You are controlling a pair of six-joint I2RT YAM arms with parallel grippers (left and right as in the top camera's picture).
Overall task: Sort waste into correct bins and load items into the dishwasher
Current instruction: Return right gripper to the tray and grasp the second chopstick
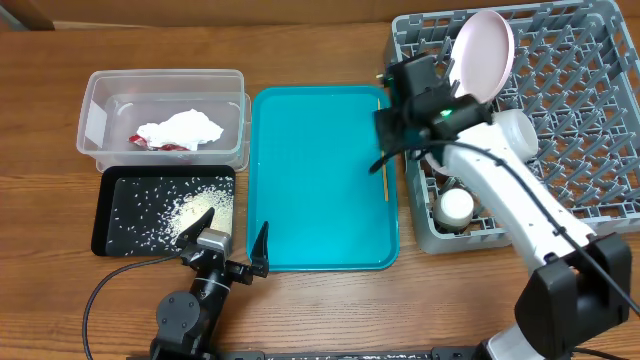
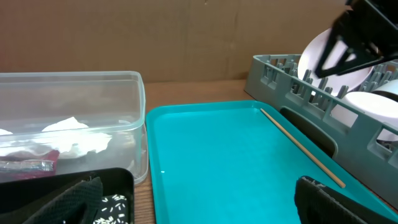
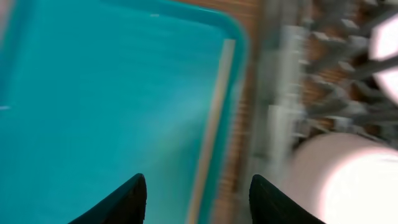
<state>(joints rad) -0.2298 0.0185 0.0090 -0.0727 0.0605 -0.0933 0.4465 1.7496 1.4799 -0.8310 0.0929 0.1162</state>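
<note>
The grey dish rack [image 1: 580,120] at the right holds a large white plate [image 1: 482,52] on edge and other white dishes, one a small cup [image 1: 455,206]. One tan chopstick [image 1: 385,150] lies along the right edge of the teal tray [image 1: 320,180]; it also shows in the left wrist view [image 2: 301,147] and, blurred, in the right wrist view [image 3: 211,134]. My right gripper [image 1: 392,160] is open and empty above the chopstick. My left gripper [image 1: 228,255] is open and empty at the front, between the black tray [image 1: 110,215] holding rice grains [image 1: 195,212] and the teal tray. The clear tub [image 1: 165,120] holds the white napkin [image 1: 180,128] and red wrapper [image 1: 150,143].
The wooden table edge runs along the front. The dish rack wall [image 2: 292,93] stands right beside the teal tray's right rim. A brown cardboard wall [image 2: 155,37] backs the table in the left wrist view.
</note>
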